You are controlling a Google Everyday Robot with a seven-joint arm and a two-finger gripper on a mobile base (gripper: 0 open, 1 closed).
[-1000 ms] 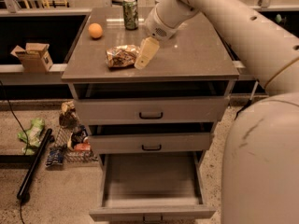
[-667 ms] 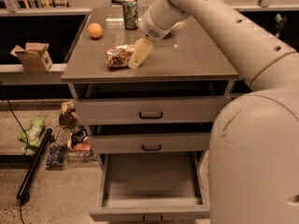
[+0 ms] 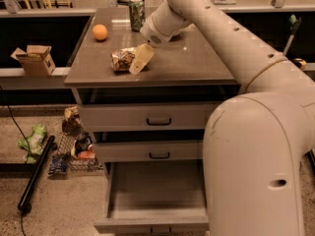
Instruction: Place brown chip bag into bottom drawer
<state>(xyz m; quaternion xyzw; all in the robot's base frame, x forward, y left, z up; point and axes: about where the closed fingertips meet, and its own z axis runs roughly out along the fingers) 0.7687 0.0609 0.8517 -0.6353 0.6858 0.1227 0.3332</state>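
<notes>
brown chip bag [image 3: 122,59] lies on the grey cabinet top [image 3: 197,58], near its front edge and left of the middle, puffy and wrinkled. the gripper [image 3: 141,59] is down at the bag's right side, its cream tip tilted and touching or just short of the foil; i cannot tell which. how wide the gripper stands, and whether it has hold of the bag, i cannot tell either. the white arm [image 3: 221,38] reaches in from the right across the top, and the robot's big rounded body [image 3: 256,166] fills the lower right corner.

behind the bag, an orange fruit [image 3: 100,32] sits towards the left rear of the top, well apart from it, and a green can [image 3: 136,14] stands upright near the back edge.

below the top, the top drawer [image 3: 158,117] and the middle drawer [image 3: 158,151] are pushed in. the bottom drawer [image 3: 157,188] is pulled out, its plain grey floor bare.

to the left, a cardboard box [image 3: 35,59] rests on a low ledge. on the floor lie a green snack bag [image 3: 33,139], a black pole [image 3: 37,173] and a heap of packets [image 3: 74,146] against the cabinet.
</notes>
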